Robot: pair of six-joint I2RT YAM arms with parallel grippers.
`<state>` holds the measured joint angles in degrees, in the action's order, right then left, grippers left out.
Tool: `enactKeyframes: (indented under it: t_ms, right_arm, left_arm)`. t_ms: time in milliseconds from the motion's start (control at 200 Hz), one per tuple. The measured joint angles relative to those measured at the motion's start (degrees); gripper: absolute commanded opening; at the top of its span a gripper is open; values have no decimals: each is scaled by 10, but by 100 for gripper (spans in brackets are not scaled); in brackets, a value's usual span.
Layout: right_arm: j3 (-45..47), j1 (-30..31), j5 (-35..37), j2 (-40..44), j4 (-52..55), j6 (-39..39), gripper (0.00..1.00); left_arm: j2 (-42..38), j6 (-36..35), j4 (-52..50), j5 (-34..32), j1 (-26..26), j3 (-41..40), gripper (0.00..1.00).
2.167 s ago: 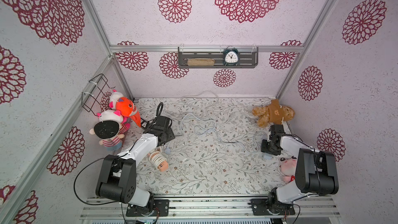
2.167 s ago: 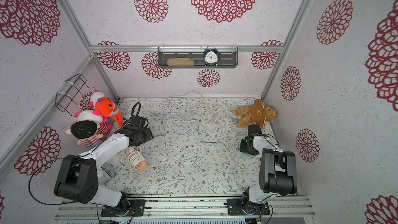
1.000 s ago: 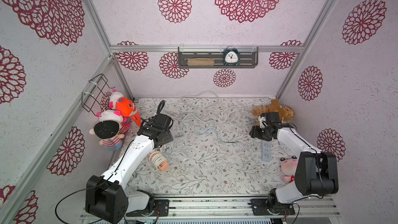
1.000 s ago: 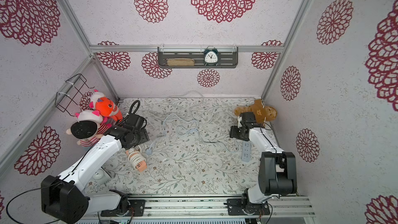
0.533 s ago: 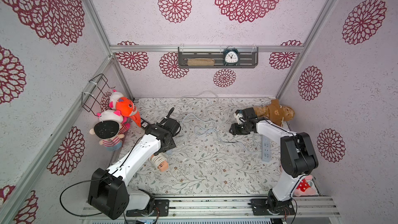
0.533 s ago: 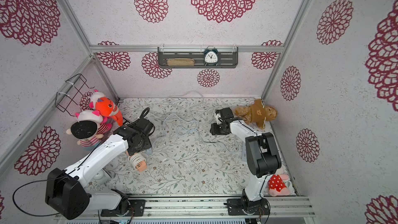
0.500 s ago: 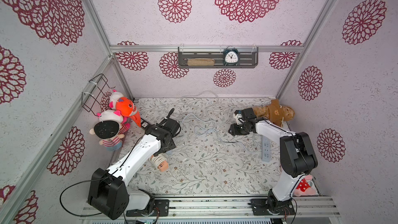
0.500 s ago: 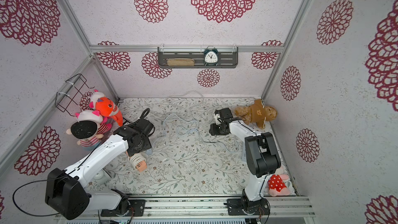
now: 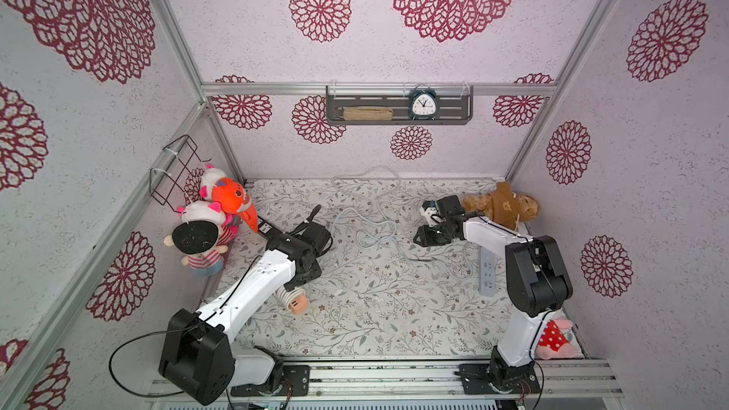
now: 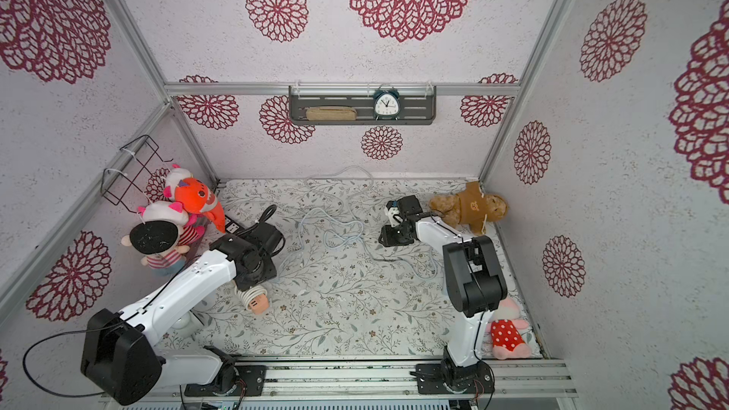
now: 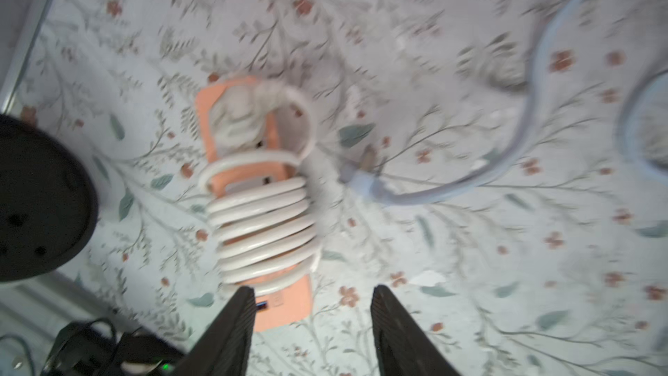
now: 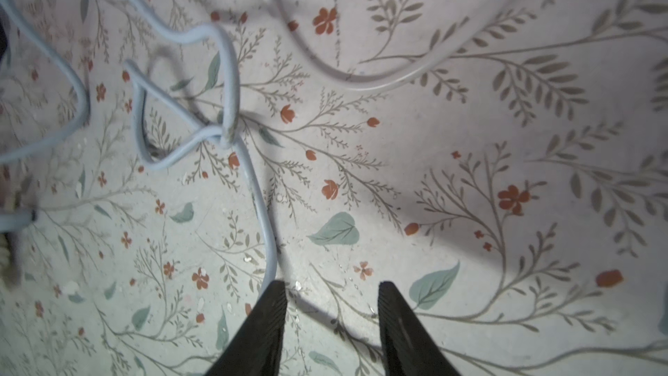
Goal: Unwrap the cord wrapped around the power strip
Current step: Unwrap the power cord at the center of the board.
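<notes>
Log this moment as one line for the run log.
cord coiled on strip | left gripper jaws open, empty, above strip end | right gripper jaws open, empty, above loose blue cable

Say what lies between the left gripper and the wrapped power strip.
Nothing, per the left wrist view: the left gripper hangs at one end of the power strip, over floral mat.

Alarm clock on shelf, teddy bear, possibly a pouch
</notes>
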<state>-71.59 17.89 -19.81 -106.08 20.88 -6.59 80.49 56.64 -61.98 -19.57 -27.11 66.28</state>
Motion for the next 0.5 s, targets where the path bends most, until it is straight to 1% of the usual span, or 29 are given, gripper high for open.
enactKeyframes:
  t_ms: [75, 130, 225, 310, 390, 495]
  right_arm:
    - [3, 6, -15, 0, 0, 5, 39]
    - [4, 12, -24, 0, -2, 5, 40]
    - [13, 27, -35, 0, -12, 1, 41]
    - [24, 42, -37, -3, -29, -8, 42]
    - [34, 53, -31, -8, -45, -22, 42]
    - [57, 63, -24, -9, -78, -50, 41]
  left_arm:
    - [55, -42, 45, 15, -1, 89, 43]
    - [101, -68, 83, 42, -1, 150, 42]
    - [205, -104, 147, 95, -1, 266, 38]
    - [303, -124, 171, 122, -1, 370, 37]
    - [386, -136, 188, 138, -2, 450, 43]
    - [458, -143, 183, 141, -6, 505, 47]
